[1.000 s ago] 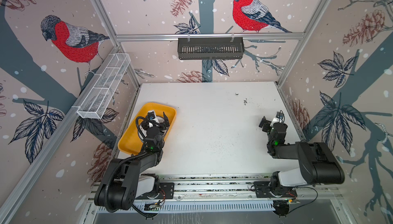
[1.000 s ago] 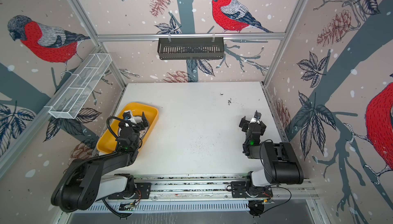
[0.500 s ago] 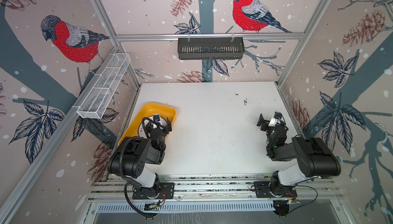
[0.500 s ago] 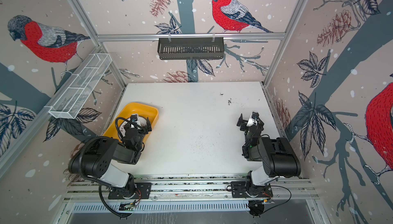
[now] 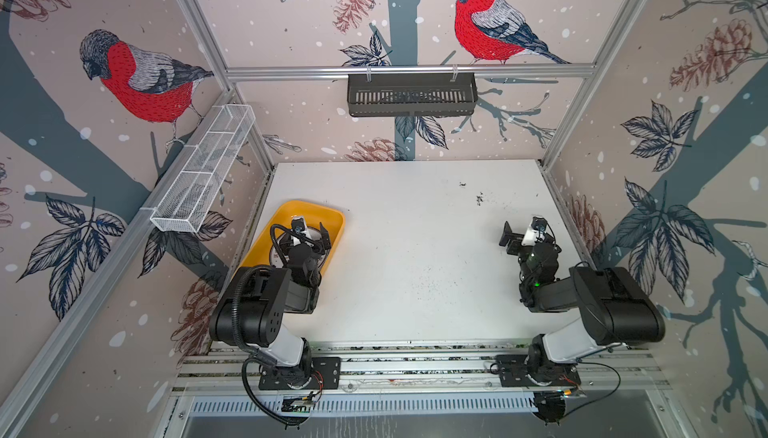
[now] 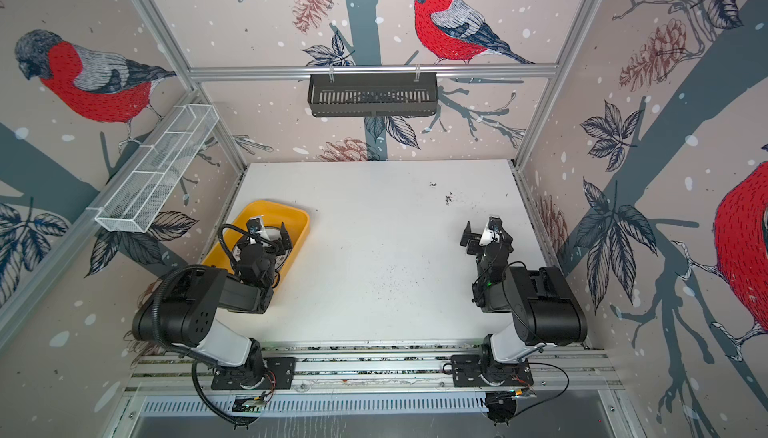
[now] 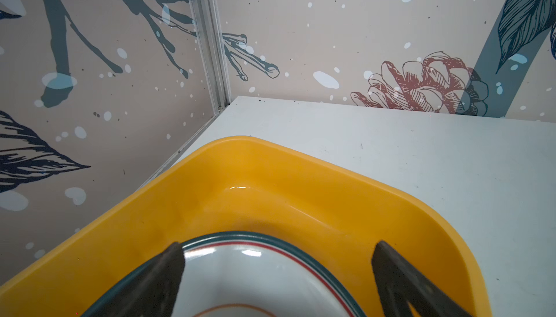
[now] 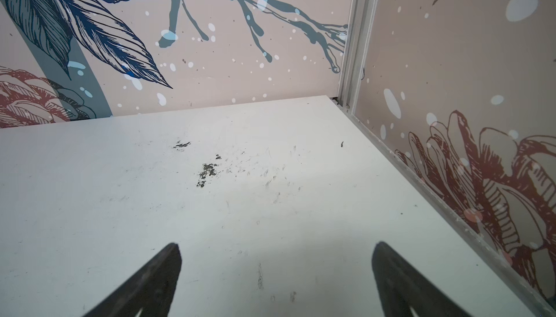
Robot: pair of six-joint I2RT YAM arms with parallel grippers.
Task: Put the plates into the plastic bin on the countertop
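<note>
At bench (image 5: 415, 248) left, smooth rounded yellow bin (image 7: 270, 174) holds round glossy plate (image 7: 255, 273); left hand (image 7: 276, 246), right hand (image 8: 275, 246) wide, empty.

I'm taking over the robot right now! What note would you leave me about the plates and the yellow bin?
Left gripper: open, empty, above the plastic bin.
Right gripper: open, empty, over the countertop.
A green-rimmed plate lies in the bin; the arm hides how many more.
Done: no plate shows outside the bin.
Left: probably nothing; count the bin's contents to be sure.
</note>
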